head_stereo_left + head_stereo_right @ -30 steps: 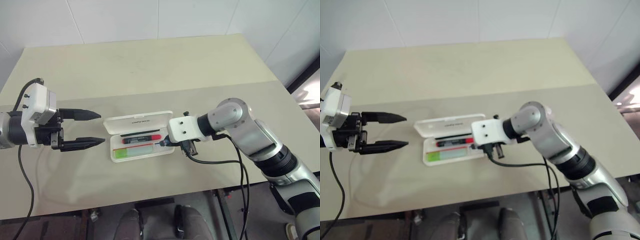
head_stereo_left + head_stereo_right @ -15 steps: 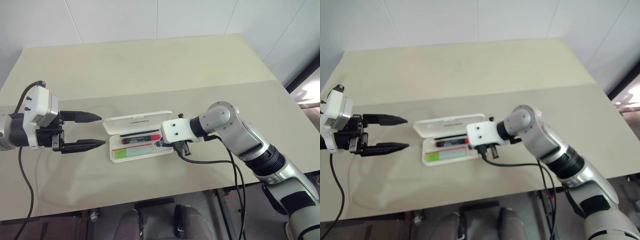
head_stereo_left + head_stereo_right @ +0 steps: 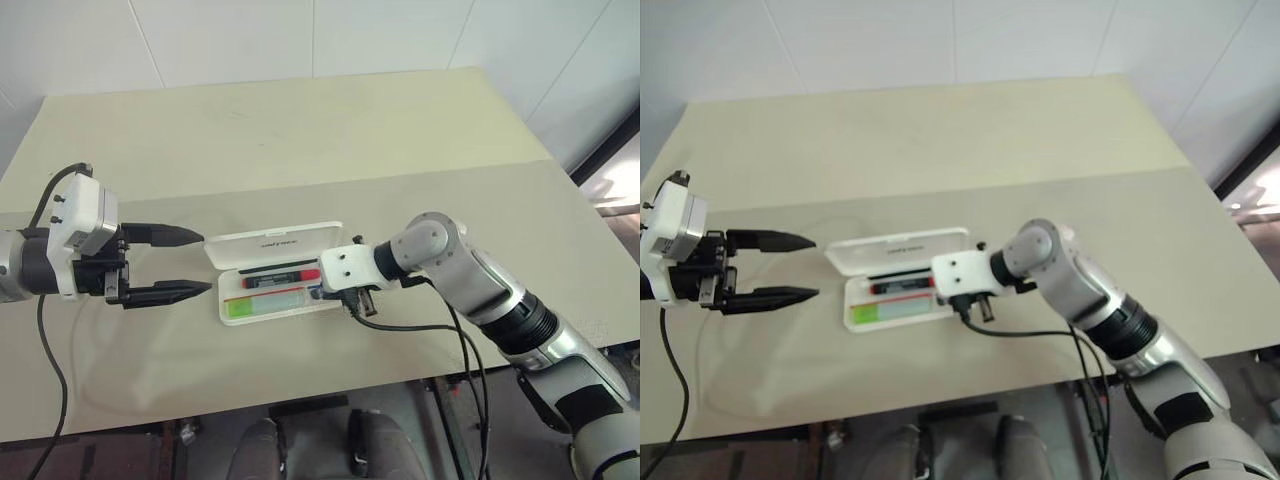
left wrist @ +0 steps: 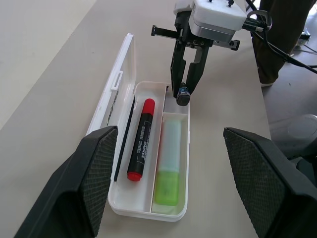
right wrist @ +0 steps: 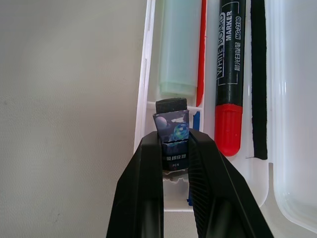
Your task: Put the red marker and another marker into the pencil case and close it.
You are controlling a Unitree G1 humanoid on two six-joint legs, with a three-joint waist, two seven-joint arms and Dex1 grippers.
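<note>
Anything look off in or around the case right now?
One oddity: the right pincer is shut on a small dark eraser-like block over the end slot of the pencil case, though the red marker and green marker already lie inside. Lid open; nothing spilled or damaged.

Lab: bare table [image 3: 300,130], white walls [image 3: 230,40]

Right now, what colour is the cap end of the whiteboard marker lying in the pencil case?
Bright red on the whiteboard marker; clearest in the right wrist view.
</note>
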